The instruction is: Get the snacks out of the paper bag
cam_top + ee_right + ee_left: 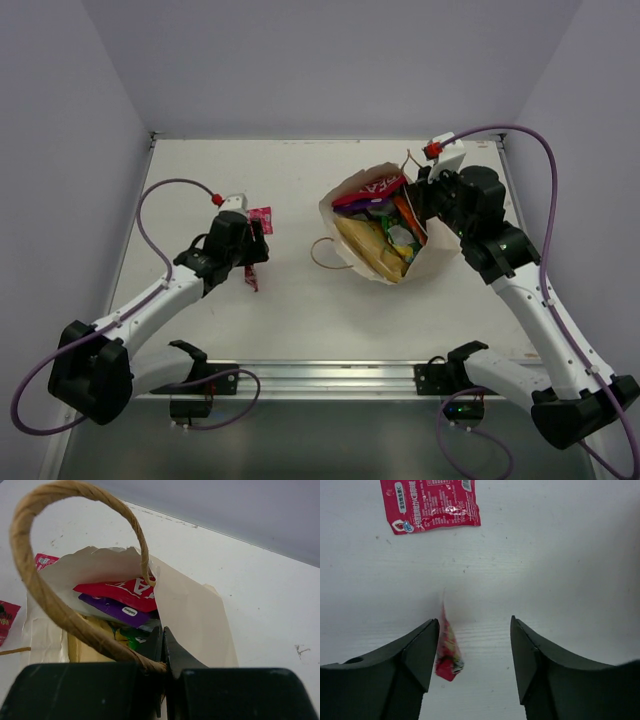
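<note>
My left fingers are spread wide over the tabletop, with a small red packet just beside the frame-left one and a flat red packet at upper left. My right fingers pinch the rim of the bag, which is centre-right in the top view with snacks inside.

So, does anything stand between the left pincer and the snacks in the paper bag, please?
Only the beige paper bag's brown string handle loop, lying flat on the white table between them. Two red foil packets lie beside the open left pincer, off that line.
</note>
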`<act>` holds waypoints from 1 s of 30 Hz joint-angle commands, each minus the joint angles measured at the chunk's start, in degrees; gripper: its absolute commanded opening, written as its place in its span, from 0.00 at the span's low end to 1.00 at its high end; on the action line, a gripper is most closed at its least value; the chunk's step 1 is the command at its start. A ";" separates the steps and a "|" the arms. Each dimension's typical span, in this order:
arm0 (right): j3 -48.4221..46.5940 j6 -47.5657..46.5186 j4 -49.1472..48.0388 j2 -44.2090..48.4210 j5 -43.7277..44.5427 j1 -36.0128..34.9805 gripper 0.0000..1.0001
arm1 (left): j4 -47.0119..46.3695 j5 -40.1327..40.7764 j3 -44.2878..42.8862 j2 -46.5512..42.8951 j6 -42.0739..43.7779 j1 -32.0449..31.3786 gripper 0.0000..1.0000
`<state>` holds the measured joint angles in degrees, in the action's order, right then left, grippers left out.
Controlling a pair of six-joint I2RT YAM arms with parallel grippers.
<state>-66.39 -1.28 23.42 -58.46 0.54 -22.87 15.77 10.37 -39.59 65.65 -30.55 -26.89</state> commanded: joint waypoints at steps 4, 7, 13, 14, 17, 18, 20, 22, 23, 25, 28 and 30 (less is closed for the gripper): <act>-0.40 0.05 0.31 0.62 0.78 -0.07 0.00 | -0.13 -2.80 -7.13 -2.80 -1.63 1.93 0.91; -1.11 0.05 0.84 0.62 0.96 -0.15 0.00 | 1.54 -8.16 -12.24 -3.51 -3.28 1.24 0.94; -2.60 -0.48 1.98 0.80 1.92 -0.68 0.00 | 3.91 -7.56 -29.38 3.24 -1.56 -14.39 0.93; -2.69 -0.65 2.07 0.89 1.84 -0.77 0.00 | 3.83 -7.91 -33.05 6.13 -0.23 -15.89 0.93; -2.69 -0.65 2.24 1.15 1.75 -0.95 0.00 | 2.16 -9.14 -36.51 10.88 5.74 -19.33 0.87; -2.60 -0.74 2.33 1.24 1.75 -1.03 0.00 | 0.94 -9.92 -38.09 11.95 7.41 -20.03 0.86; -2.43 -0.66 2.16 1.50 1.49 -1.12 0.00 | -0.38 -13.09 -39.33 15.10 13.38 -20.74 0.81; -2.60 -0.39 2.24 1.59 1.05 -1.21 0.00 | -0.65 -15.45 -41.61 18.53 16.74 -22.14 0.77; -2.69 -0.30 2.42 1.59 0.96 -1.30 0.00 | -0.13 -16.43 -42.57 19.86 15.96 -22.23 0.76; -2.78 -0.13 2.51 1.77 1.13 -1.47 0.00 | 0.58 -18.70 -44.77 22.06 9.85 -22.59 0.74; -2.60 0.05 2.33 1.77 2.01 -1.65 0.00 | -1.43 -19.42 -43.74 25.22 -1.04 -23.99 0.70; -2.52 0.14 2.25 1.59 2.01 -1.56 0.00 | -3.10 -18.38 -42.85 26.98 -6.34 -25.57 0.68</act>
<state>-66.87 -1.48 24.84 -58.08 0.99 -24.12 16.56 -6.31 -81.43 91.98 -27.09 -50.54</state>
